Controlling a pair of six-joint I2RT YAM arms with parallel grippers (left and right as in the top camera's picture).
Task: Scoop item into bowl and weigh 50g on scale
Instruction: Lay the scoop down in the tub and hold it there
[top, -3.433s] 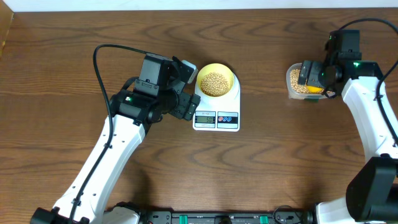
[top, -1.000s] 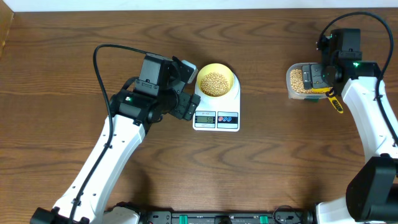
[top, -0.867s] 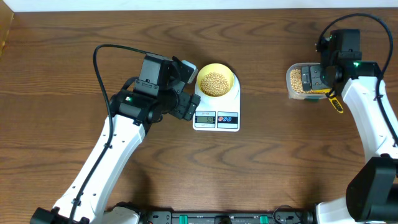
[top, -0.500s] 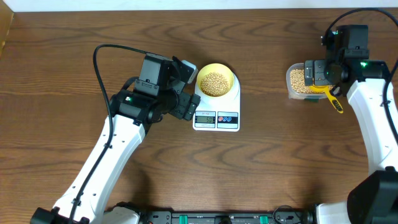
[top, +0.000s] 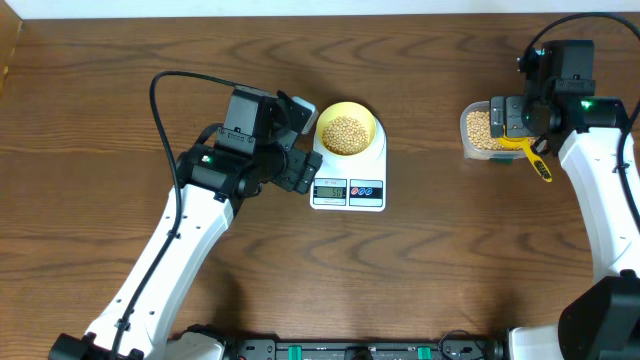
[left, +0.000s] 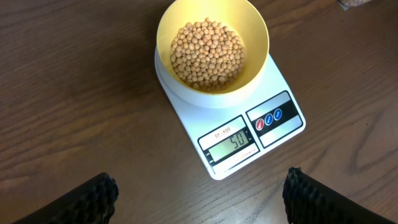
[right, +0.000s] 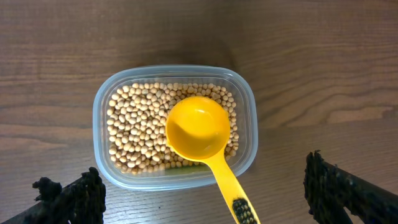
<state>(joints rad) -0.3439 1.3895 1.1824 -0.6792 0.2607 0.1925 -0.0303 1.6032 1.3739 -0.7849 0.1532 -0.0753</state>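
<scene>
While the left pincer and right pincer hang spread and empty, the bowl on the scale holds beans; the tub on the bench holds more, with the empty scoop lying on them.

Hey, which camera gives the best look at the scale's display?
The left wrist view. There the display of the scale is close and unblocked, and its digits read 50. The overhead view shows it only as a tiny grey window, too small to read. The right wrist view does not show the scale at all.
</scene>
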